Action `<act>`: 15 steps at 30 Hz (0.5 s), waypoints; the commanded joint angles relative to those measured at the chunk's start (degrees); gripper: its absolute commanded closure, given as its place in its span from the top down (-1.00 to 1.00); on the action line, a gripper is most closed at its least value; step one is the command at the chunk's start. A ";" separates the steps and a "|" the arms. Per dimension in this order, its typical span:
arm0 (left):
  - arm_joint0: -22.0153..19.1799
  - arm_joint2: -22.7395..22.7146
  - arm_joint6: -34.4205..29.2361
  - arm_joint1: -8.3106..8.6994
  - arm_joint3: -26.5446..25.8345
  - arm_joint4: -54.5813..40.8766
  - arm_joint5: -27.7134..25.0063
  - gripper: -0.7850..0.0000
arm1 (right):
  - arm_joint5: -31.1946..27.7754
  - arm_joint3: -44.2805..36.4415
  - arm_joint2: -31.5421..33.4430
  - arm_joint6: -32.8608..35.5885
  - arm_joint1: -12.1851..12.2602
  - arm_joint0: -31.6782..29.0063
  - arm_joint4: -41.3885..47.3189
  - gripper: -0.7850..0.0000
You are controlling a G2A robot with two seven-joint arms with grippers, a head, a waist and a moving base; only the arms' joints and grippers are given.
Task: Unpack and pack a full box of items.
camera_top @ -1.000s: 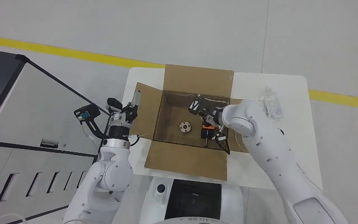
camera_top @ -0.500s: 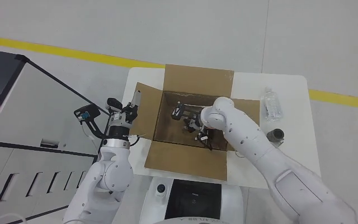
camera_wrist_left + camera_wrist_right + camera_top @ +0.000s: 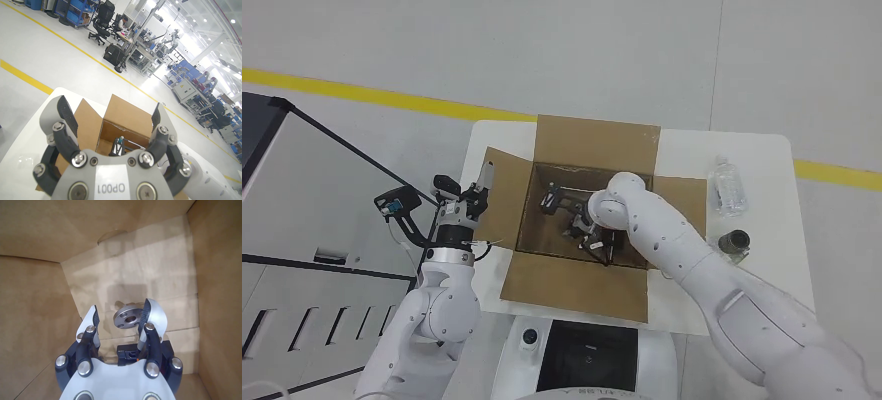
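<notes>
An open cardboard box (image 3: pixel 597 135) stands mid-table. My right arm (image 3: pixel 642 212) goes down into it. In the right wrist view my right gripper (image 3: pixel 121 311) is open low over the box floor (image 3: pixel 166 279), with a round metal flange (image 3: pixel 126 318) lying flat between and just beyond its fingertips, apart from the pads. A black object with an orange bit (image 3: pixel 130 351) lies under the gripper's base. My left gripper (image 3: pixel 478 190) (image 3: pixel 111 115) stands open and holds nothing, beside the box's left flap (image 3: pixel 85 117).
A clear plastic bottle (image 3: pixel 729 187) and a small dark cylinder (image 3: pixel 735 242) lie on the white table (image 3: pixel 762 290) right of the box. The box walls (image 3: pixel 37 294) close in around the right gripper. My left arm's black wrist camera sits off the table's left edge.
My right arm has swung leftward across the inside of the box, bringing its gripper over the flange. The left arm has not moved.
</notes>
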 commanded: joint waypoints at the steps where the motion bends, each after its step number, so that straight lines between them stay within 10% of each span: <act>1: 0.01 0.00 0.00 0.00 0.00 0.00 -0.01 1.00 | 0.57 0.76 -0.23 0.32 -0.26 0.15 -0.08 0.14; 15: 0.01 0.00 0.00 0.00 0.00 0.00 -0.01 1.00 | 3.18 4.09 -1.31 0.10 -1.95 1.20 -1.23 -0.11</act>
